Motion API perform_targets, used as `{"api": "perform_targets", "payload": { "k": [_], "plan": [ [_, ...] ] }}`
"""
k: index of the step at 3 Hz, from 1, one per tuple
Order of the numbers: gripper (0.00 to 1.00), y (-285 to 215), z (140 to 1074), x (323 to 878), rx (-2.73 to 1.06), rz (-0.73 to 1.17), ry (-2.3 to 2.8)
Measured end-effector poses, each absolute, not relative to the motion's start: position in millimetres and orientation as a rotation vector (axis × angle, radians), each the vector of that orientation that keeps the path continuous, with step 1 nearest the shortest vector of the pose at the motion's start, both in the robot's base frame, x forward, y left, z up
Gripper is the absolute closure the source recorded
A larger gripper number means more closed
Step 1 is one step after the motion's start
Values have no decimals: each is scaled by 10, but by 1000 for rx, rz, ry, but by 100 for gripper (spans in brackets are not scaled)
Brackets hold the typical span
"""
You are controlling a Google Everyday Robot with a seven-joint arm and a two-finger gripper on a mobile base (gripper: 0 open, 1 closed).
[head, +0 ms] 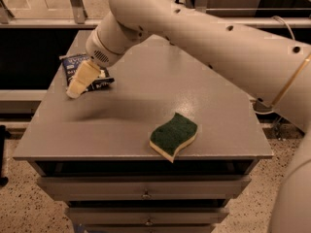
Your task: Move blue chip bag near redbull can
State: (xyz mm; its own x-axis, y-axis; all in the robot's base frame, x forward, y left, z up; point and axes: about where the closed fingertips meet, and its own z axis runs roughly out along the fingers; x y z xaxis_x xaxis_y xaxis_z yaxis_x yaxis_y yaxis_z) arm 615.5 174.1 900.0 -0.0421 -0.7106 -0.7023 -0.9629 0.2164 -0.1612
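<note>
The blue chip bag (72, 64) lies flat at the far left of the grey table (209, 110); it is dark navy with white lettering. My gripper (80, 80) hangs over the bag's middle, pointing down and left, and covers much of it. I cannot tell whether it touches the bag. The redbull can is hidden behind my arm (204, 33), which sweeps across the back of the table from the right.
A green wavy sponge (173, 135) with a pale underside lies near the table's front edge, right of centre. Drawers (146, 194) sit under the tabletop. A metal railing (77, 4) runs behind the table.
</note>
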Motion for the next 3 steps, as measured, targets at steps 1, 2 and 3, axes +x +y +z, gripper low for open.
{"api": "perform_targets", "payload": {
  "k": [1,2,3],
  "plan": [
    [0,1812,8754,6388,-1516,501,1854],
    [12,1849,8581,6527,-1480,523,1890],
    [43,1798,8535,6642,-1431,528,1911]
  ]
}}
